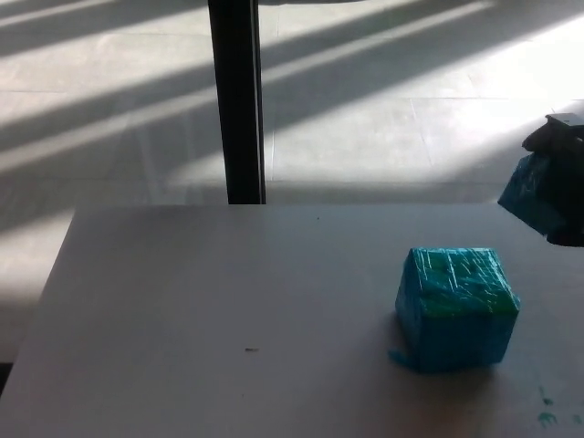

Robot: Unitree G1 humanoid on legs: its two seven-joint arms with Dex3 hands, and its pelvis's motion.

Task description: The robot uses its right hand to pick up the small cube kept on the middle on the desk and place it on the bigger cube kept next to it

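The bigger cube [456, 308], wrapped in shiny teal tape, sits on the white desk [228, 310] at the right. My right hand [564, 173] is at the picture's right edge, raised well above the desk and shut on the small blue cube [531, 193]. The small cube hangs tilted, up and to the right of the bigger cube, apart from it. Most of the hand is cut off by the frame edge. My left hand does not show.
A black vertical post [236, 100] stands behind the desk's far edge. Beyond is a tiled floor [383, 91] striped with sunlight. Small teal marks [545, 415] lie on the desk near the front right corner.
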